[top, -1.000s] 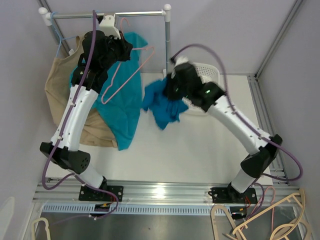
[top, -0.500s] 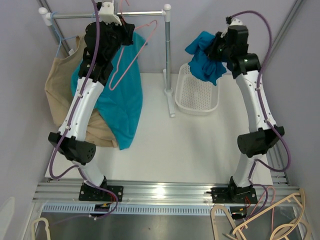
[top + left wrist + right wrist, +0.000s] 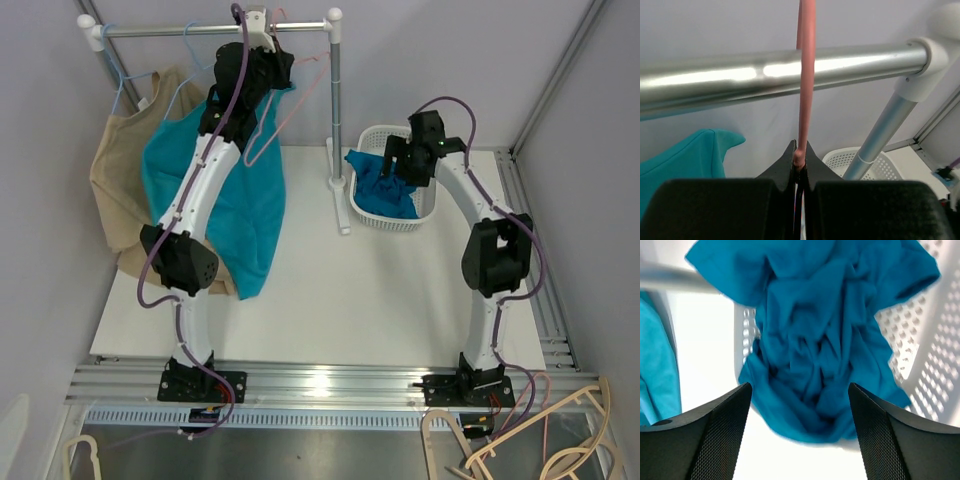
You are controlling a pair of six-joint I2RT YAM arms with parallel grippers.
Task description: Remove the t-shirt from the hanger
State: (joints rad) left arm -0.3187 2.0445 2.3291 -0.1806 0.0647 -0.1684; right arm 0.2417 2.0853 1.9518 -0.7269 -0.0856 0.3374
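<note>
The teal t-shirt (image 3: 383,192) lies crumpled in the white basket (image 3: 425,205), partly draped over its left rim. My right gripper (image 3: 398,160) hovers just above it, open, with nothing between its fingers; in the right wrist view the t-shirt (image 3: 815,330) fills the gap below the right gripper (image 3: 799,386). The bare pink hanger (image 3: 296,98) hangs from my left gripper (image 3: 262,35), high up at the rail (image 3: 200,30). In the left wrist view the left gripper (image 3: 800,159) is shut on the pink hanger (image 3: 805,75), whose wire crosses the rail (image 3: 740,75).
A second teal garment (image 3: 235,215) on a blue hanger and a beige garment (image 3: 115,190) hang from the rail at the left. The rack's upright post (image 3: 337,120) stands between them and the basket. Spare hangers (image 3: 540,440) lie below the table's near edge.
The right arm carried the t-shirt from mid-table up and over to the basket, then opened and let it drop in. The left arm moved the pink hanger towards the rail.
</note>
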